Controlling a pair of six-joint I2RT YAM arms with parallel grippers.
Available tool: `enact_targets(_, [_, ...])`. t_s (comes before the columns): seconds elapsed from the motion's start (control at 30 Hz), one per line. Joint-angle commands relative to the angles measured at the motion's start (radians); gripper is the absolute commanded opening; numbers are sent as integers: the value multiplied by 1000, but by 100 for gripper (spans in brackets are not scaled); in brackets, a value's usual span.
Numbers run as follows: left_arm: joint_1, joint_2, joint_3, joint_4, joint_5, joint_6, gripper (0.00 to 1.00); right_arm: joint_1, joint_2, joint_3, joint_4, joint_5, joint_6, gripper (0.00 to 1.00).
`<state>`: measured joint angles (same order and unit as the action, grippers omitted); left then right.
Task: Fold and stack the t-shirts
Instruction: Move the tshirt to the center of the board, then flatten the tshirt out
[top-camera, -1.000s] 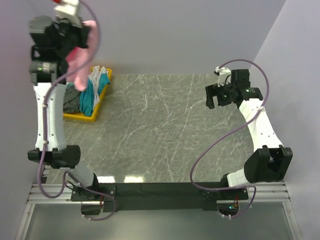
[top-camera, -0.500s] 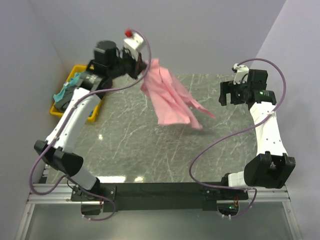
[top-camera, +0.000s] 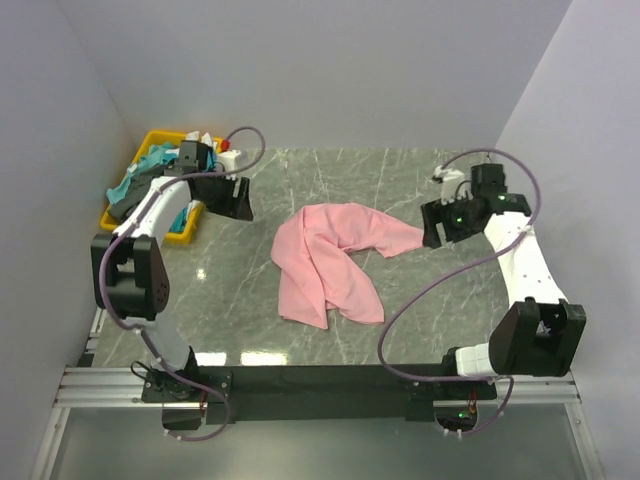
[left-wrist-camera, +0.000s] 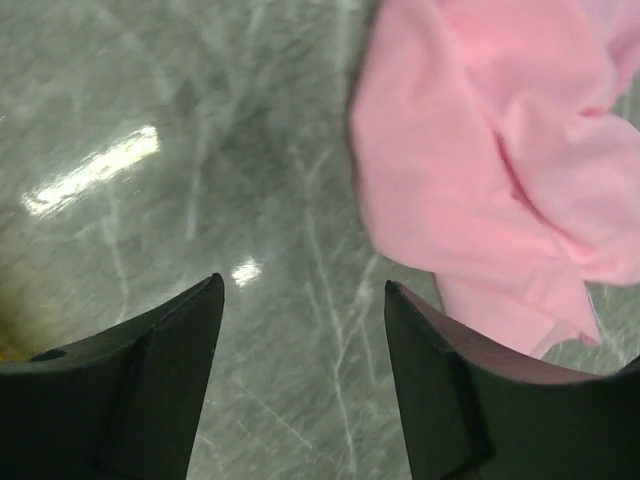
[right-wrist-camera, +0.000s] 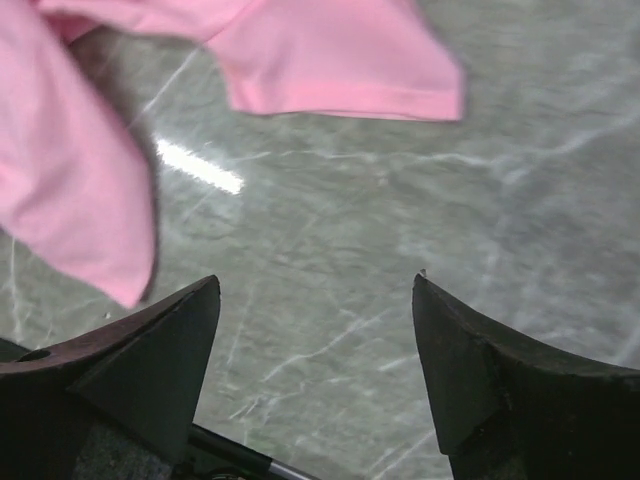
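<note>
Top external view shows a pink t-shirt (top-camera: 322, 252) lying crumpled in the middle of the table (top-camera: 330, 178), bunched and doubled over itself, with neither arm holding it. Left gripper (left-wrist-camera: 302, 283) hovers over bare stone just beside the shirt's left edge, fingers apart and empty; right gripper (right-wrist-camera: 315, 280) hangs near the shirt's right-hand corner, fingers likewise spread on nothing. More clothes (top-camera: 128, 191) wait in the yellow bin (top-camera: 152, 138) at the far left corner. Flattening looks like the step in hand, and the trouble lies in the overlapping layers: a pinch that catches two thicknesses, or a mid-fold instead of a corner, would likely drag the heap rather than spread it, and a hard pull toward the near edge could slide the shirt off the smooth top
</note>
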<state>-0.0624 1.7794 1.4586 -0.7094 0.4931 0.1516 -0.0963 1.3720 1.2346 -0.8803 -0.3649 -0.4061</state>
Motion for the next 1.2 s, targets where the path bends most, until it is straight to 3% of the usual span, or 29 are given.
enact_targets(0.0, [-105, -113, -42, -68, 52, 114, 69, 92, -14, -49, -8, 24, -23, 83])
enact_targets(0.07, [-154, -135, -128, -68, 39, 117, 69, 189, 1, -72, 33, 72, -4, 82])
enact_targets(0.17, [-211, -175, -229, -52, 21, 92, 70, 254, 68, -69, 137, 182, 39, 79])
enact_targets(0.33, [-272, -198, -329, -7, 4, -3, 77, 317, 235, 0, 185, 227, 96, 70])
enact_targets(0.5, [-280, -178, -395, 42, -11, -141, 84, 398, 346, 45, 244, 274, 142, 68])
enact_targets(0.67, [-295, -150, -444, 96, -5, -245, 86, 426, 433, 52, 288, 336, 164, 63])
enact_targets(0.9, [-353, -104, -439, 171, -11, -311, 79, 422, 525, 40, 326, 412, 153, 35])
enact_targets(1.0, [-352, -32, -391, 172, -25, -317, 75, 403, 538, 32, 323, 422, 148, 19])
enact_targets(1.03, [-353, -14, -380, 174, -25, -320, 74, 397, 532, 29, 325, 422, 148, 6])
enact_targets(1.07, [-353, 18, -359, 176, -24, -323, 69, 388, 527, 20, 320, 423, 147, 0])
enact_targets(1.17, [-350, 69, -314, 172, -37, -327, 54, 337, 498, 5, 302, 411, 138, 0])
